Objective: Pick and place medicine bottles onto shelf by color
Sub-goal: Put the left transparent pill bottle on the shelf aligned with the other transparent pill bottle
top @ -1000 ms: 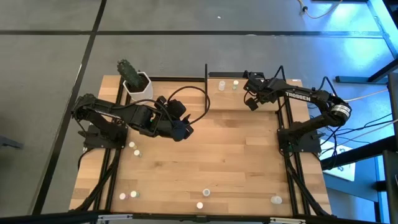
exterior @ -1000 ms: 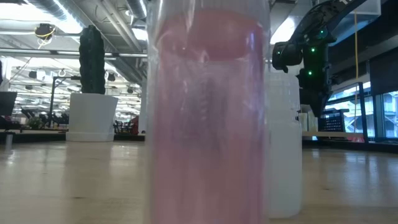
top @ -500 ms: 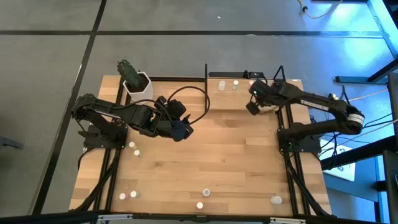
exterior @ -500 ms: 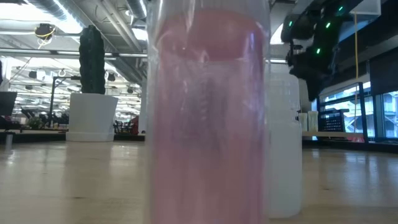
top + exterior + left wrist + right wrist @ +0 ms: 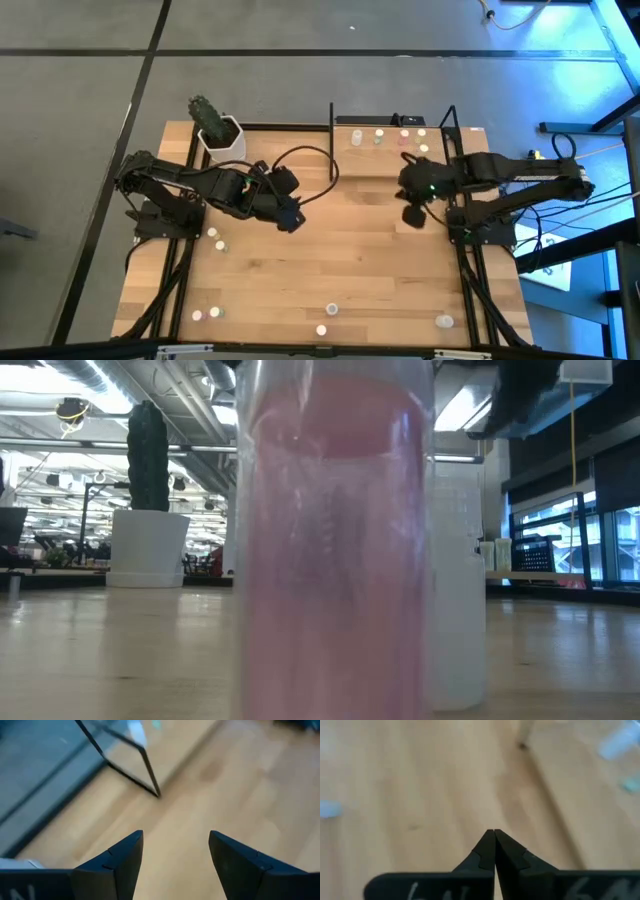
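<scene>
On the shelf point(image 5: 440, 165), at the far right part of the desk point(image 5: 350, 260), four bottles point(image 5: 356, 136) are standing in a row along its far edge and a fifth in front of the right-hand one, some with green or pink bodies. On the open desk I am counting seven more bottles: two near the left edge beside the left arm base point(image 5: 215, 238), two at the near left corner point(image 5: 206, 314), two close to the near edge in the middle point(image 5: 331, 310), and one at the near right point(image 5: 443, 321). One white pot point(image 5: 221, 138) with a cactus is sitting at the far left corner.

In the low view a pink bottle point(image 5: 335, 540) is filling the middle, with a white bottle point(image 5: 455, 590) just behind it on the right.

The left jaws point(image 5: 296, 220) are hanging over the left-middle of the desk, standing released and grasping nothing; in the left wrist view point(image 5: 172, 857) bare wood, the black frame, the floor and part of the shelf are showing ahead of them. The right jaws point(image 5: 412, 215) are hovering just beside the near edge of the shelf, clenched with nothing between them, as the right wrist view point(image 5: 493, 840) is showing.

The middle of the desk between the two arms is lying free, and the near half is having only the bottles along the edge.
</scene>
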You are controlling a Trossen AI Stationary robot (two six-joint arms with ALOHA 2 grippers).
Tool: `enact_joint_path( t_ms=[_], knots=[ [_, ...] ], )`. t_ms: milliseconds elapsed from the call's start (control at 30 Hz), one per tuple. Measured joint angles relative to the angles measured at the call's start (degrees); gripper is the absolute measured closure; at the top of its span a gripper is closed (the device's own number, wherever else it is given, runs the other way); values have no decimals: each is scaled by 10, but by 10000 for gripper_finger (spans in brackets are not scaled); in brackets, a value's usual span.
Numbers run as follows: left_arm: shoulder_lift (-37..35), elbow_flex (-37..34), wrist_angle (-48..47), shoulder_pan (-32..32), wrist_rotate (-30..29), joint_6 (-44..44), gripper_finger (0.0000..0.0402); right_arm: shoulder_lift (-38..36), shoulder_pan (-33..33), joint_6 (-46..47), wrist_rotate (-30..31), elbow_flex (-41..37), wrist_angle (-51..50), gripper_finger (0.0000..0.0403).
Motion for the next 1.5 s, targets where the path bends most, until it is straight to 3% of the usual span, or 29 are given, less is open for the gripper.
enact_joint_path(
  t_ms=[300, 433, 600, 900, 1300, 1500],
  knots=[
    [0, 0, -70, -47, 100, -3, 182, 6, 132, 18, -29, 82, 21, 398],
    [0, 0, -86, -82, 109, -37, 182, 18, 162, 38, -28, 90, 22, 398],
    [0, 0, -105, -125, 107, -76, 182, 34, 164, 104, -28, 90, 12, 398],
    [0, 0, -106, -192, 104, -138, 182, 57, 149, 135, -34, 90, 12, 398],
    [0, 0, -103, -252, 110, -338, 182, 77, 137, 134, -56, 89, 16, 373],
    [0, 0, -94, -260, 110, -362, 182, 77, 143, 89, -80, 89, 16, 340]
  ],
)
